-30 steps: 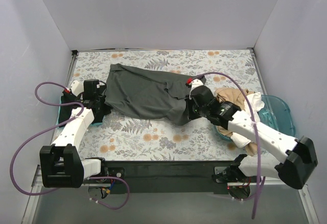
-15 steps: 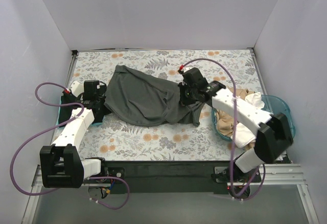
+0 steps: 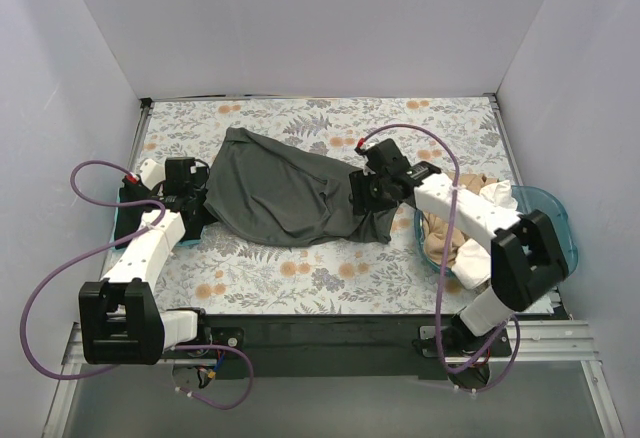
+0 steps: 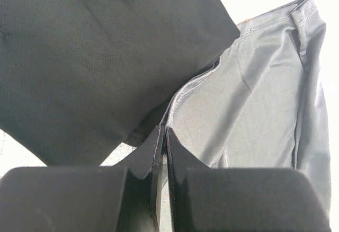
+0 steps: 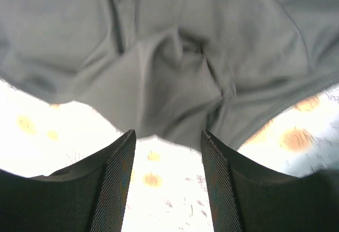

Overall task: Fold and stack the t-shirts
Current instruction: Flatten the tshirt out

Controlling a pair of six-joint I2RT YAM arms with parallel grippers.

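Across the middle of the floral table covering (image 3: 300,268) lies the dark grey t-shirt (image 3: 280,193), rumpled, its long axis running from far-left to near-right; which end is the collar I cannot tell. The left gripper (image 3: 200,198) is pressed together on a fabric edge at the shirt's left end. The right gripper (image 3: 362,190) hangs just over the right end, fingers spread, gripping nothing.

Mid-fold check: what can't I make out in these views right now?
Left wrist view: the left gripper is shut on the dark grey t-shirt; how many layers it pinches is hidden between its fingers.
Top view: the right arm covers part of the tub, so the tan t-shirt and white t-shirt show only partly.
Right wrist view: blurred shirt, washed-out table covering; hems unreadable.
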